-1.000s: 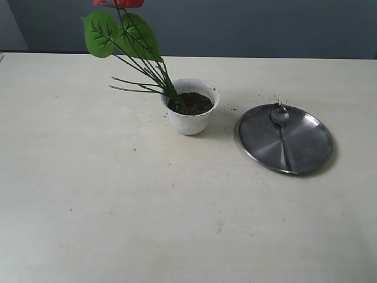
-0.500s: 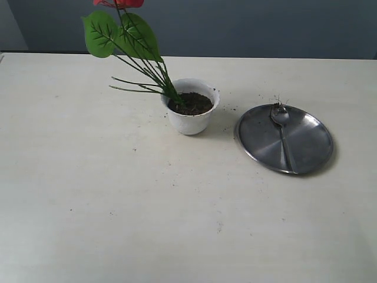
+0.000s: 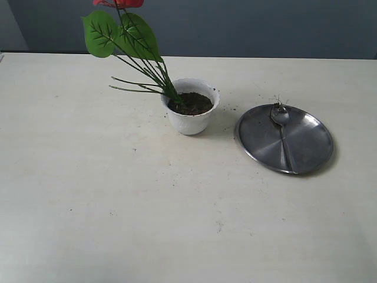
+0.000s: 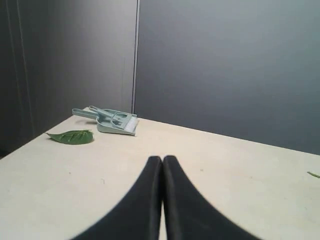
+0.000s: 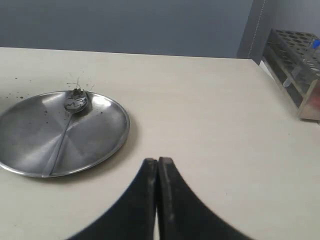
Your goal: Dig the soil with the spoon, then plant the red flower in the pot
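Left pincer (image 4: 162, 160) is sitting fully closed, black fingers pressing tip to tip, gripping nothing, pointing out over the pale bench (image 4: 240, 170). Beyond it a pale blue-green dustpan (image 4: 112, 121) and a loose green leaf (image 4: 72, 136) are lying near the bench's far edge, close together but apart.

Right pincer (image 5: 158, 161) is likewise closed tight and holding nothing. Just past it a round steel plate (image 5: 100, 135) is lying on the bench. The spoon (image 5: 65, 135) is resting in the plate, head near the rim and carrying crumbs and fibres, handle running across to the opposite rim. A test-tube rack (image 5: 297, 70) is standing well apart at the bench edge.

In the exterior view the pot (image 3: 191, 121) is standing upright, slightly left of and above centre, with the soil (image 3: 191, 104) filling it. The red flower (image 3: 138, 35) is standing planted in the soil, stems leaning to the upper left, red petal being cut by the top edge. The plate is lying at centre right, near the pot but not touching. Dark specks are dotting the bench around the pot.
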`<state>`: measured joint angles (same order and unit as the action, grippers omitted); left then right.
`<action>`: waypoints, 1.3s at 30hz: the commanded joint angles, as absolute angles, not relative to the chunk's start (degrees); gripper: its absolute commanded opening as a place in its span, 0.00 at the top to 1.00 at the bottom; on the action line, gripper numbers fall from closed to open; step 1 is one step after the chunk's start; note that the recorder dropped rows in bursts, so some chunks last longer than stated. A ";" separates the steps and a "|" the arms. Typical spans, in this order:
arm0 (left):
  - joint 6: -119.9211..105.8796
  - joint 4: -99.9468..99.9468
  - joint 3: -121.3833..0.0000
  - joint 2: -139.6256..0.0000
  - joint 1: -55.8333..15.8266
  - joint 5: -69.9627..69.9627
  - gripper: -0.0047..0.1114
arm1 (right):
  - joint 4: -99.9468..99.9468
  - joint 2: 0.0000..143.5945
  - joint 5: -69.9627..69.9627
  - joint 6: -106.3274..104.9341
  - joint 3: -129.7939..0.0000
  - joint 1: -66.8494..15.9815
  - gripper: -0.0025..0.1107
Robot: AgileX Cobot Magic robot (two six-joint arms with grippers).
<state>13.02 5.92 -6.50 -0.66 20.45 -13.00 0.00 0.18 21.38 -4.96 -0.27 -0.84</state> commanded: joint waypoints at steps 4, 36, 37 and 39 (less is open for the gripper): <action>6.17 0.00 -5.55 0.00 20.45 -15.76 0.96 | 0.30 0.00 20.81 -5.02 0.00 -0.69 0.98; -5.45 -6.12 0.00 0.00 19.31 -19.45 0.96 | 0.30 0.00 20.81 -5.02 0.00 -0.69 0.98; -6.78 -6.12 0.00 0.00 19.31 -19.45 0.96 | 0.30 0.00 20.81 -5.02 0.00 -0.69 0.98; -9.16 -6.12 0.00 0.00 19.31 -19.45 0.96 | 0.30 0.00 20.81 -5.02 0.00 -0.69 0.98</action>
